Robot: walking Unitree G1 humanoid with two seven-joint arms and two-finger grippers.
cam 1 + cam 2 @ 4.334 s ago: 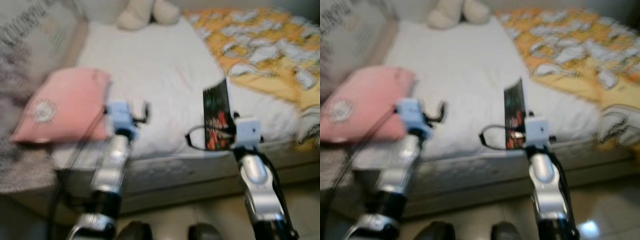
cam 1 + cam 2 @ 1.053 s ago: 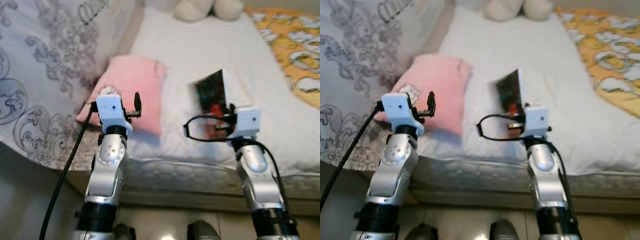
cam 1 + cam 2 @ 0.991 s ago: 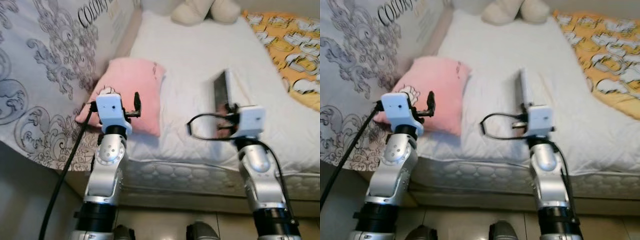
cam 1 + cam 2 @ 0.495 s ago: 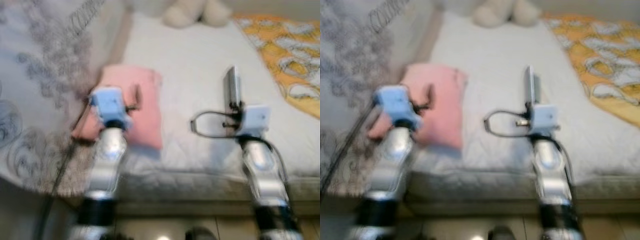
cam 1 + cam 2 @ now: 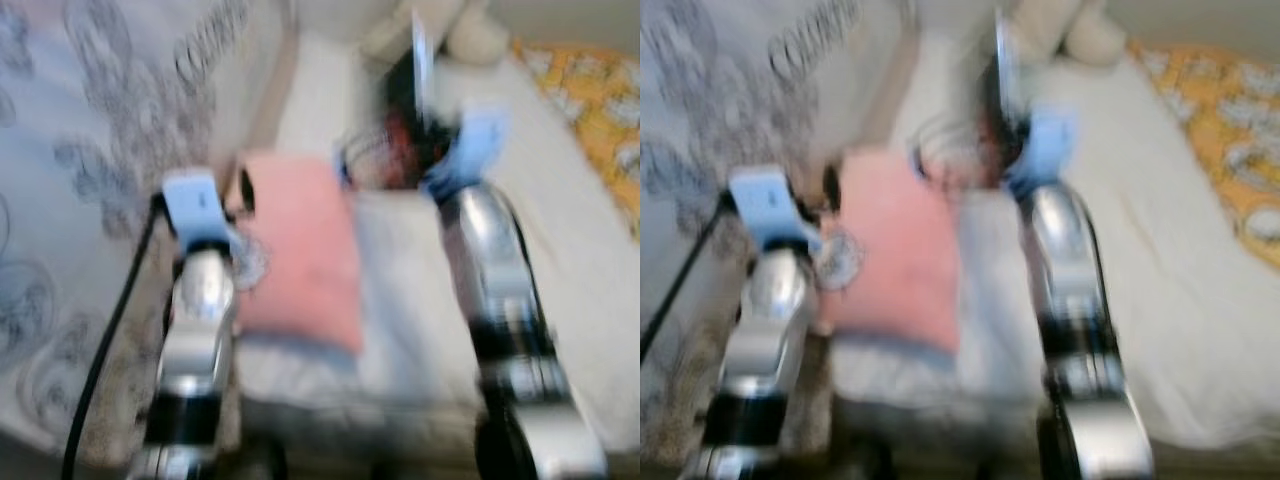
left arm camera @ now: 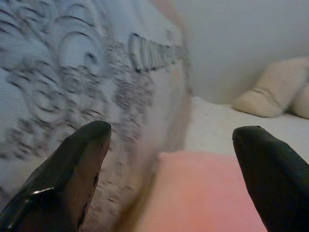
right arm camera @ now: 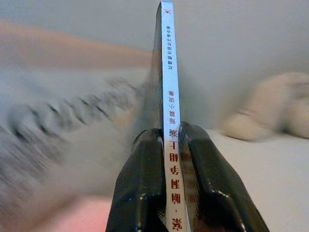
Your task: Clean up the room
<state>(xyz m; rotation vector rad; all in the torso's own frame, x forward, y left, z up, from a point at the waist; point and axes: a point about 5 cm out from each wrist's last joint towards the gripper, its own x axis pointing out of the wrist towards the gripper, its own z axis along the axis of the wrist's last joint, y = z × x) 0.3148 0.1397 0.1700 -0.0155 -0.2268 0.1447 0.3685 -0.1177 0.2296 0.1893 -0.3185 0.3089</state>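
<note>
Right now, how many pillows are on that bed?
1 that I can make out: a pink pillow near the bed's edge. Blur may hide others.

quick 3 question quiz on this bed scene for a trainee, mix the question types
1. True or false: the right claw is shut on a book.
2. What colour is the pillow on the bed?
3. The left claw is: A) open, holding nothing B) shut on the pillow C) shut on the book.

Key: 1 true; 2 pink; 3 A
</note>
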